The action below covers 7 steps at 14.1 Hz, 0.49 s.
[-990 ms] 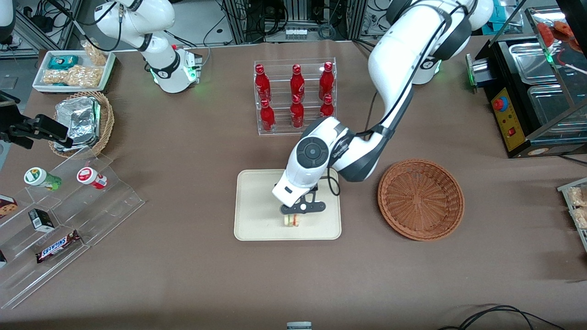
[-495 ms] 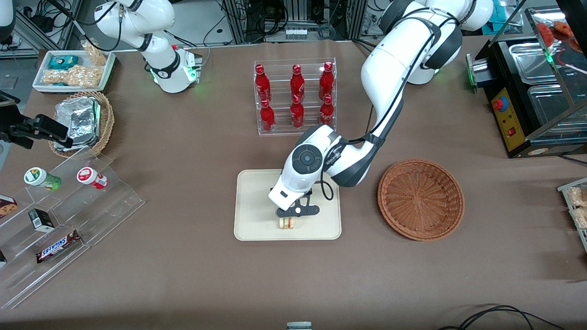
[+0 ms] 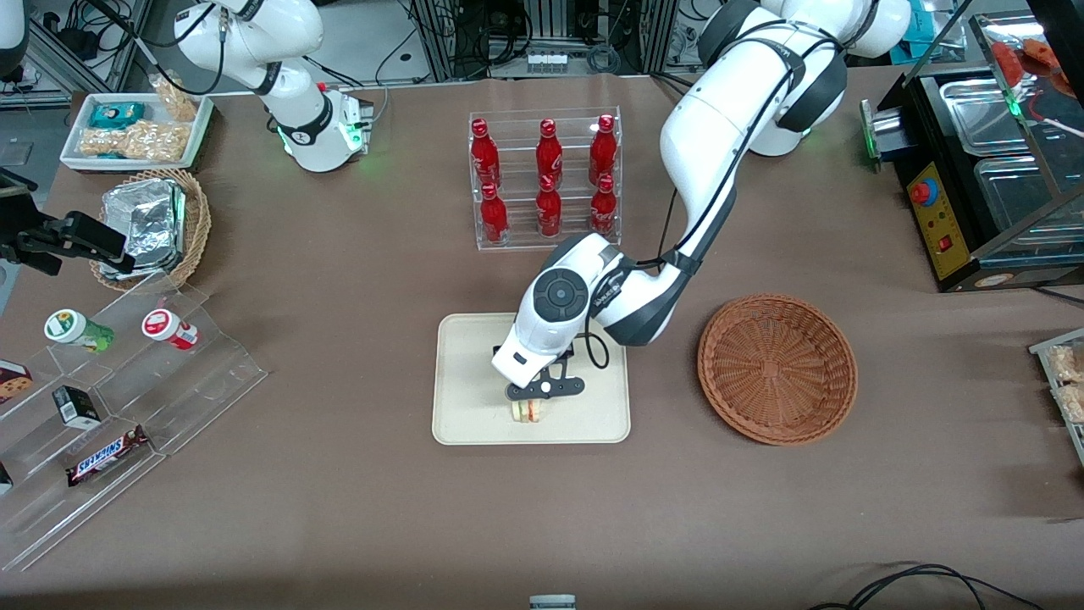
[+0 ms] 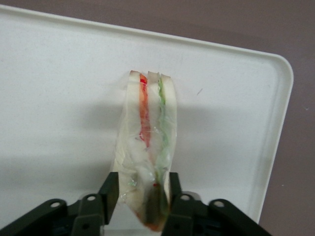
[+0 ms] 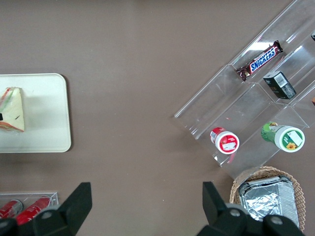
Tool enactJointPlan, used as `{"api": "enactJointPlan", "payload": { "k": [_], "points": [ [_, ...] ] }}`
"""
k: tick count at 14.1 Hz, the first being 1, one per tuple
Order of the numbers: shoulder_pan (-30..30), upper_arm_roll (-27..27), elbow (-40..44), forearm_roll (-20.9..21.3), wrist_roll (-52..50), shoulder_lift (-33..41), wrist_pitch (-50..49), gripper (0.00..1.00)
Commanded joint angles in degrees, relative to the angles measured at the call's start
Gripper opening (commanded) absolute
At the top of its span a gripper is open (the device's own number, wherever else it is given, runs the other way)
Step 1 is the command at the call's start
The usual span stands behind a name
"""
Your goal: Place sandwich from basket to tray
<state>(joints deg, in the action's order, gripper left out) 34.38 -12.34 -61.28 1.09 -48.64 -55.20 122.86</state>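
Observation:
My left gripper [image 3: 528, 407] is over the cream tray [image 3: 466, 373], near the tray edge closest to the front camera. It is opening around the wrapped wedge sandwich [image 3: 527, 412], which stands on edge and shows pale bread with red and green filling. In the left wrist view the two black fingers [image 4: 109, 189] are on both sides of the sandwich [image 4: 147, 132] above the tray [image 4: 59, 98]. I cannot tell whether the sandwich touches the tray. The reddish-brown wicker basket [image 3: 777, 368] sits empty beside the tray, toward the working arm's end.
A clear rack of red bottles [image 3: 546, 178] stands farther from the front camera than the tray. A tan basket with foil packets [image 3: 152, 224], a snack tray [image 3: 135, 131] and a clear stepped display [image 3: 110, 398] lie toward the parked arm's end. A black appliance [image 3: 982, 178] stands at the working arm's end.
My gripper has carried the sandwich a little across the tray, away from the basket, and slightly lower. It is now opening around the sandwich.

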Motion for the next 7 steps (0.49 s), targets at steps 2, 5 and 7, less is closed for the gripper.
{"api": "enactJointPlan", "payload": {
  "k": [2,5,7],
  "points": [
    [-1.0,0.7,0.6,0.6,-1.5,8.1,-11.5,1.00],
    [-3.7,0.7,-0.1,1.1,0.0,17.2,-23.0,1.00],
    [-6.1,0.8,-2.1,1.4,3.6,22.4,-29.1,1.00]
  ]
}}
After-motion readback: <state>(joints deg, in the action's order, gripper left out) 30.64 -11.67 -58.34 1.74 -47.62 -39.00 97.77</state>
